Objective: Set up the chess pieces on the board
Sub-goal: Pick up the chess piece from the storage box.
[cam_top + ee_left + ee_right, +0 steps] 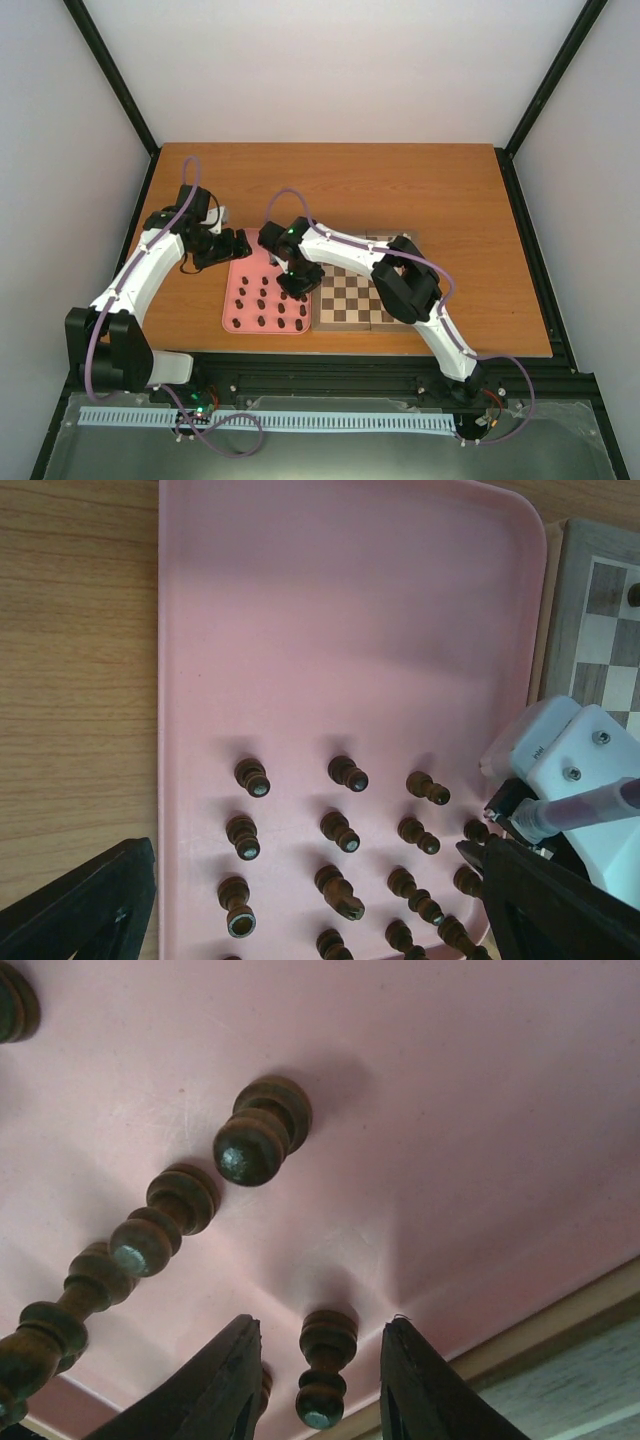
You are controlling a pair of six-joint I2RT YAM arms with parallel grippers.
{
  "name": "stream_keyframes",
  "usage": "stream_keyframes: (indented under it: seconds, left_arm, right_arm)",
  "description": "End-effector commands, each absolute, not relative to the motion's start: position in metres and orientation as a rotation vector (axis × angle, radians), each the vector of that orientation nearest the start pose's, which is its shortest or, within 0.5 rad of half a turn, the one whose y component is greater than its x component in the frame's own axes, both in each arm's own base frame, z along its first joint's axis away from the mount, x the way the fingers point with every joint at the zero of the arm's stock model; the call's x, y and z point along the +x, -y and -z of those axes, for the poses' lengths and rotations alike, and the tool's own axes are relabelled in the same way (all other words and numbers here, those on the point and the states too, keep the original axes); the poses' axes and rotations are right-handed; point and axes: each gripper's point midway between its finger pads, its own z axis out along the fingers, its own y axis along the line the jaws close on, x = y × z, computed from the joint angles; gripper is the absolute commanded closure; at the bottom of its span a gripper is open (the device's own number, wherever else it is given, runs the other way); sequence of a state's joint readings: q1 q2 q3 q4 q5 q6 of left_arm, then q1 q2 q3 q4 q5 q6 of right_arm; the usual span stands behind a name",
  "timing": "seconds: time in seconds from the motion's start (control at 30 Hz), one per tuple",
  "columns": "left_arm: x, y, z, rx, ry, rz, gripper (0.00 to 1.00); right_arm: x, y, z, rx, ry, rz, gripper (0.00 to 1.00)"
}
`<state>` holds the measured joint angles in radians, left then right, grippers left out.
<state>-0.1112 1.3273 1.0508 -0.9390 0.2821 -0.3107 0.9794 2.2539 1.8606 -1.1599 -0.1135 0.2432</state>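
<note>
Right wrist: a dark piece [325, 1370] stands between the right pincer's [320, 1324] spread fingers [205, 1395] (not yet gripped, touching neither), on the tray [470, 1110].

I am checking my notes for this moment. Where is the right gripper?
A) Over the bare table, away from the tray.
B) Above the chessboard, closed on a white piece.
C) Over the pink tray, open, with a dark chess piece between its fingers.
C: the right wrist view shows the right gripper open around a dark chess piece standing on the pink tray.
</note>
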Motion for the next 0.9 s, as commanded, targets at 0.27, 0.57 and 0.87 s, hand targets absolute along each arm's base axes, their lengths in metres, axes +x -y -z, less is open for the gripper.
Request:
stream_keyframes:
  seconds: [0.27,0.57,0.87]
  left_arm:
    - [0.294,0.082,-0.143,-0.211,-2.778,0.514,0.0]
    - [0.293,0.081,-0.141,-0.212,-2.784,0.51,0.0]
    - [0.293,0.081,-0.141,-0.212,-2.784,0.505,0.0]
  right_arm:
    - [0.232,-0.373,-0.033,-1.146,-2.991,-0.149,0.8]
    - [0.238,-0.371,-0.043,-1.121,-2.968,-0.129,0.96]
    - [0.256,-0.375,-0.103,-1.04,-2.89,-0.27,0.97]
